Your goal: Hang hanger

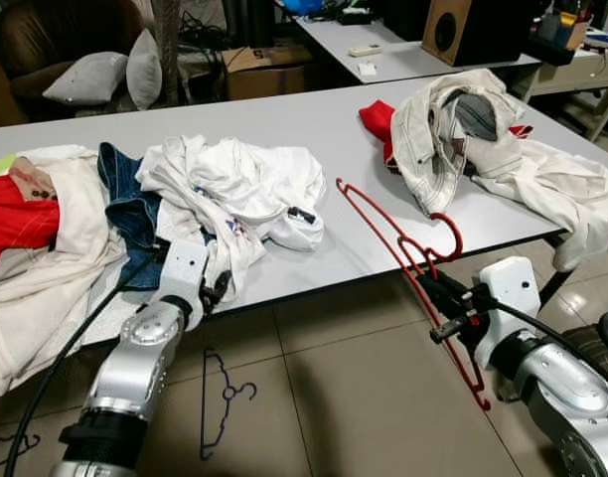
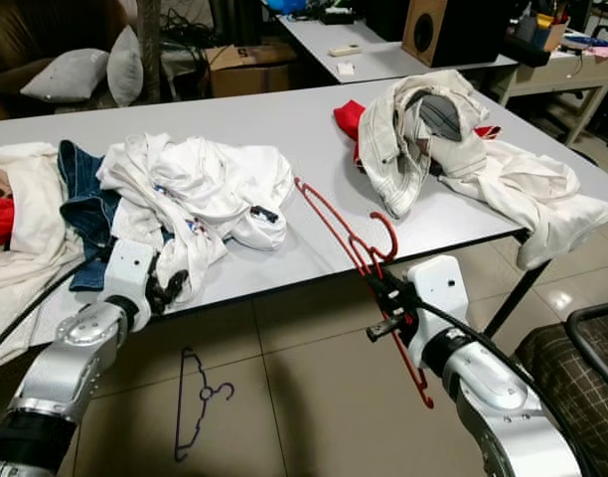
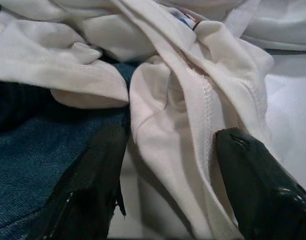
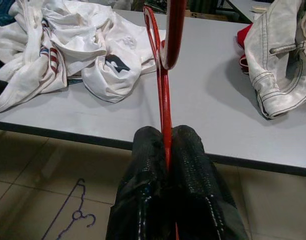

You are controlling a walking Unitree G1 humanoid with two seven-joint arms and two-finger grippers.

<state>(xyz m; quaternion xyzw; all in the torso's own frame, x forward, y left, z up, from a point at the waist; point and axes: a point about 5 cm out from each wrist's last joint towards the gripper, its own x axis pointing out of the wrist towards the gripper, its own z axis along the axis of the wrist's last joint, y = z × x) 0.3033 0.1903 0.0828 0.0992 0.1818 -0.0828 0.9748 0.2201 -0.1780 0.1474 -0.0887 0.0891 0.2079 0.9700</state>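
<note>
clothes heaped on a long grey table (image 1: 324, 129)

a white shirt pile (image 1: 234, 189) lies beside blue jeans (image 1: 130, 214) and a red and cream bundle (image 1: 31, 224) at one end; a cream jacket (image 1: 453, 134) covers a red cloth (image 1: 379, 119) at the other. a dark blue wire hanger (image 1: 223, 397) lies on the tiled floor (image 1: 334, 397). behind stand a speaker (image 1: 463, 30), a cardboard box (image 1: 264, 70) and an armchair with grey cushions (image 1: 105, 75).
</note>
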